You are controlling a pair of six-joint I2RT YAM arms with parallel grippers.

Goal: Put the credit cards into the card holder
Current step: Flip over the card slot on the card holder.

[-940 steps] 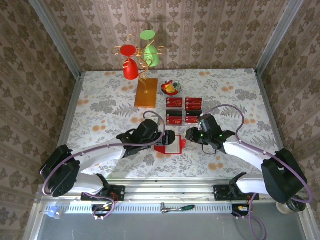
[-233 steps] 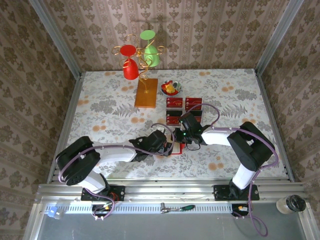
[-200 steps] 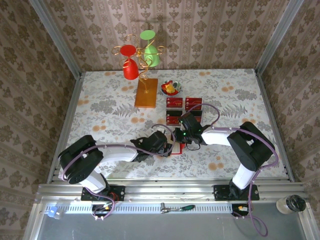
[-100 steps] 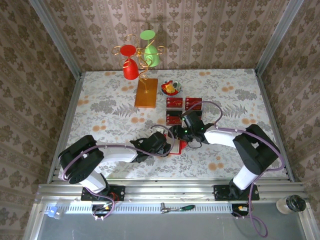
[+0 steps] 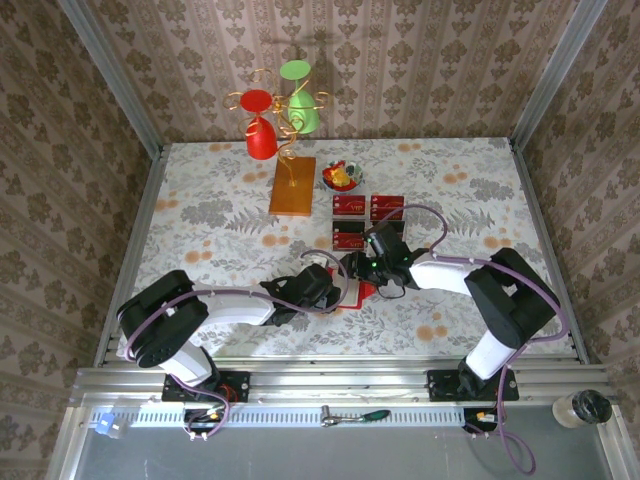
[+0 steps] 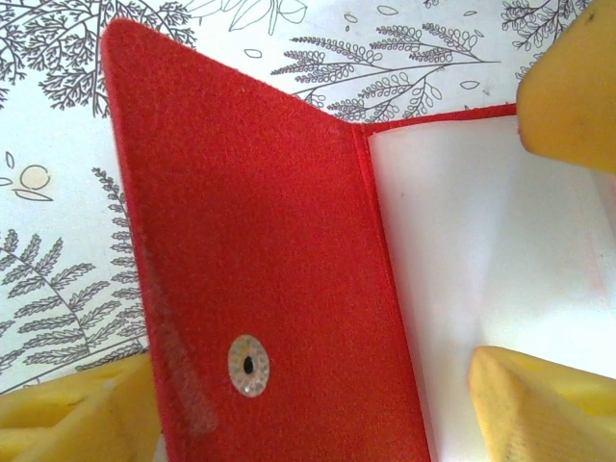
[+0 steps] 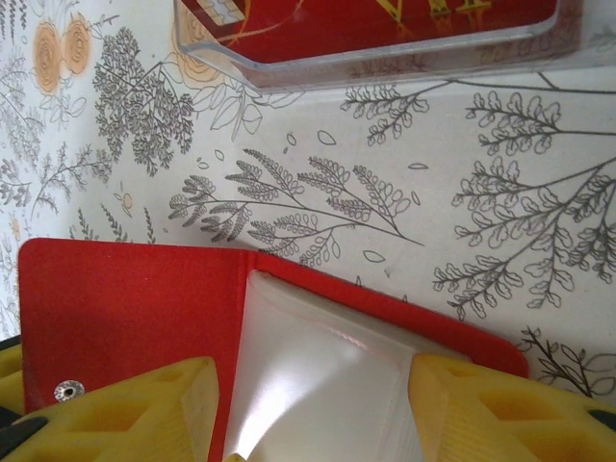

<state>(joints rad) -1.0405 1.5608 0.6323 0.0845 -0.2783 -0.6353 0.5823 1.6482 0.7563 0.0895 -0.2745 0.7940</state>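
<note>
Loading step: card holder (image 6: 260, 241) open, no card seen inside
Jaws apart on the left gripper (image 6: 308, 385), straddling the holder's red flap; jaws apart on the right gripper (image 7: 308, 385), over its pale pocket. Ahead of it, credit cards (image 7: 327, 24) lie in a clear tray (image 7: 404, 56). Next move likely calls for the right gripper to lift one card

Floral-patterned table (image 5: 200, 220) with open card holder (image 6: 260, 241), clear tray (image 7: 385, 60) of credit cards (image 5: 387, 208), stand (image 5: 292, 185), small bowl (image 5: 341, 186).
</note>
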